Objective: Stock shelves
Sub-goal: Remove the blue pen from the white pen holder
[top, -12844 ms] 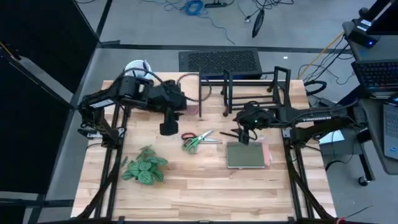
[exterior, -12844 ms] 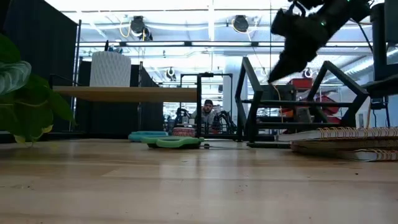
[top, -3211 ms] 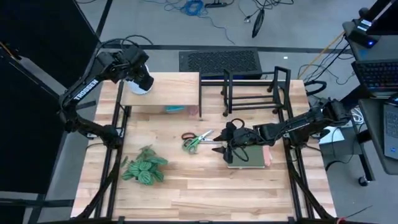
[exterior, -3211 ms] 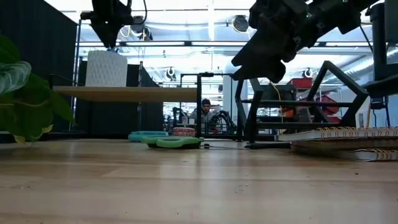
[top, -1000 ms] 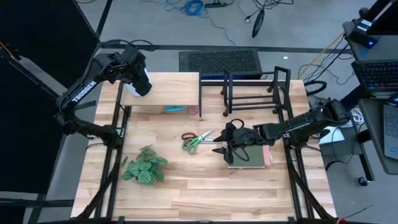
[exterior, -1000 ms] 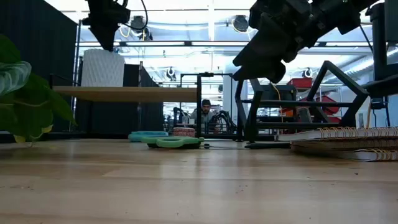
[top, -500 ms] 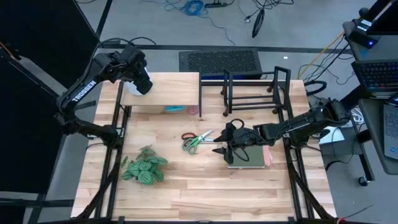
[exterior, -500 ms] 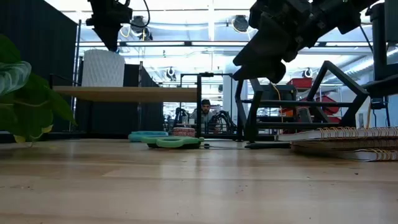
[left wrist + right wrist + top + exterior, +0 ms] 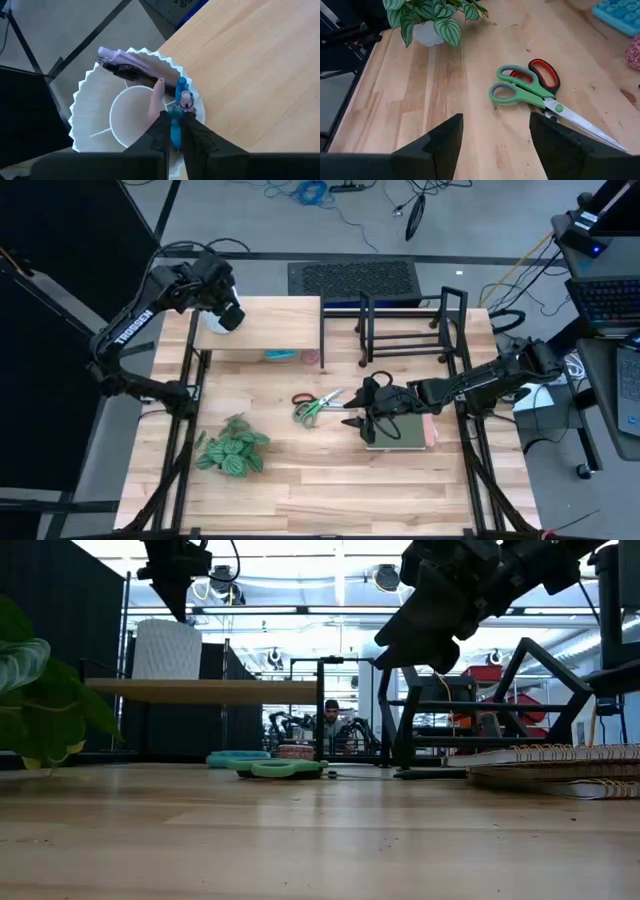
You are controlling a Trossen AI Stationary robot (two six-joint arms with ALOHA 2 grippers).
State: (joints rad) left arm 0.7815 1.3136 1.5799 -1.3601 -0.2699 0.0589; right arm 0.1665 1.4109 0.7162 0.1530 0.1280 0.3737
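A blue pen is pinched by the left gripper over the white cup on the shelf; the right gripper is spread open above scissors on the tabletop.

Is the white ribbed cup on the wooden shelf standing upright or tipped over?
Upright. The white ribbed cup stands straight on the wooden shelf; the left wrist view looks down into its open mouth, with pens inside.
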